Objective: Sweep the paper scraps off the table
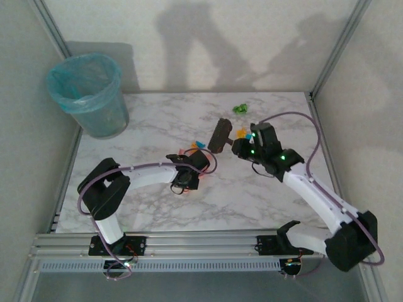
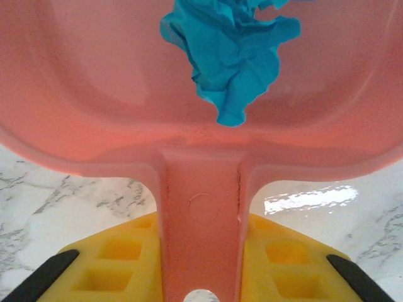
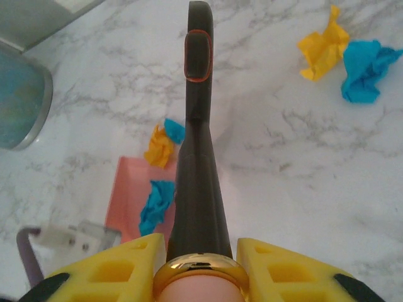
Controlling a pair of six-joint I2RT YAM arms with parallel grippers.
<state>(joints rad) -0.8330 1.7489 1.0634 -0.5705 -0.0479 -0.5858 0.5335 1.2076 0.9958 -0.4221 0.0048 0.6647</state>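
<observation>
1. Right gripper (image 3: 200, 267): yellow fingers pressed tight on the handle of a dark hand brush (image 3: 197, 145), its head pointing away across the table (image 1: 252, 201).
2. Left gripper (image 2: 201, 258): clamped on the stem of a pink dustpan (image 2: 88, 94), which rests on the marble.
3. Paper scraps (image 1: 241, 133): one cyan wad (image 2: 233, 56) already lies in the pan. An orange wad (image 3: 159, 146) and a small cyan scrap (image 3: 175, 130) sit just off its lip, left of the brush. A second orange wad (image 3: 324, 47) lies just beside a larger cyan one (image 3: 368, 69), well to the right. A green wad (image 1: 239, 108) lies near the far edge.
4. Handling (judgement): the wads look featherweight, soft and crumpled. On the smooth top they will likely skid or roll, and a brisk stroke could flick them past the pan. No pinching; push with the bristles, low and slow, towards the lip.
5. Lined bin (image 1: 88, 94) stands at the far left corner.
</observation>
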